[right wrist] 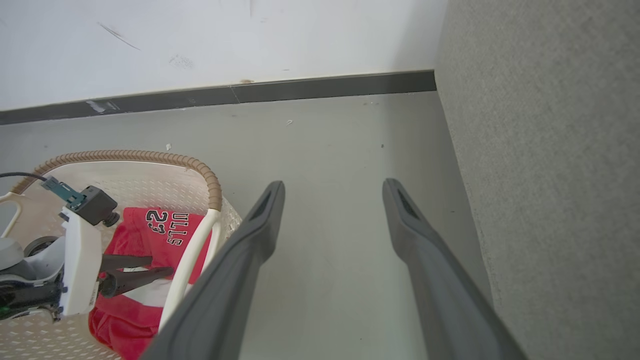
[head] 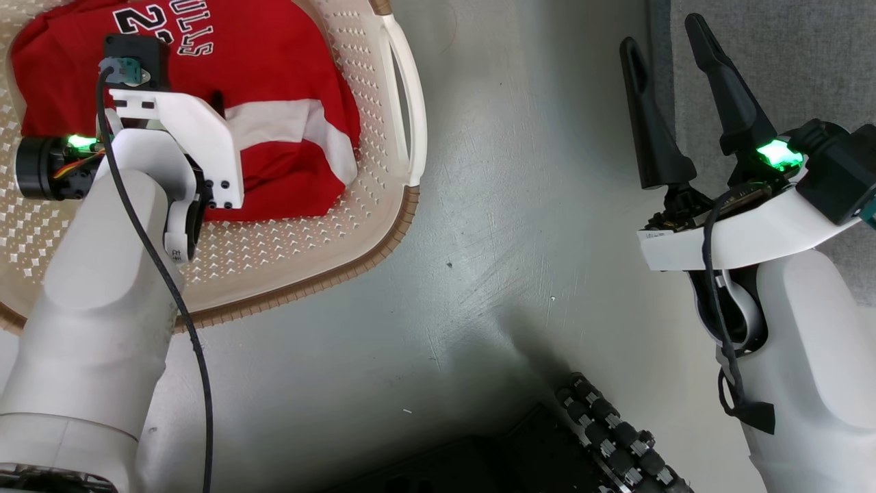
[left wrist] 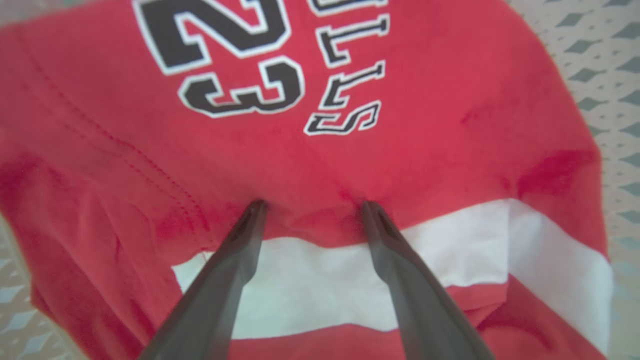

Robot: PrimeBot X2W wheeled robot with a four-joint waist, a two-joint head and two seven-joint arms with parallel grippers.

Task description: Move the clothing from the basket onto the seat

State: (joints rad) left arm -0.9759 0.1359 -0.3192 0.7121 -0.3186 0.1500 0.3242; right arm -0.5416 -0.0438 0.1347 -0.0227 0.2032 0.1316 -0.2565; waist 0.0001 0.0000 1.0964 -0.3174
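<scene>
The clothing [head: 274,75] is a red garment with a white band and dark "BULLS 23" lettering, lying in the cream basket [head: 383,226] at the upper left. My left wrist [head: 171,137] hangs over it and hides the fingers in the head view. In the left wrist view my left gripper [left wrist: 314,205] is open, with both fingertips [left wrist: 256,212] pressed into the red cloth [left wrist: 425,150] just above the white band. My right gripper [head: 662,33] is open and holds nothing, over the floor beside the grey seat [head: 787,61]. The seat [right wrist: 550,175] runs along the right of the right wrist view.
Bare grey floor [head: 520,205] lies between the basket and the seat. My dark base with roller wheels [head: 602,438] is at the bottom. A white wall with a dark skirting [right wrist: 300,92] stands behind the basket rim [right wrist: 150,156].
</scene>
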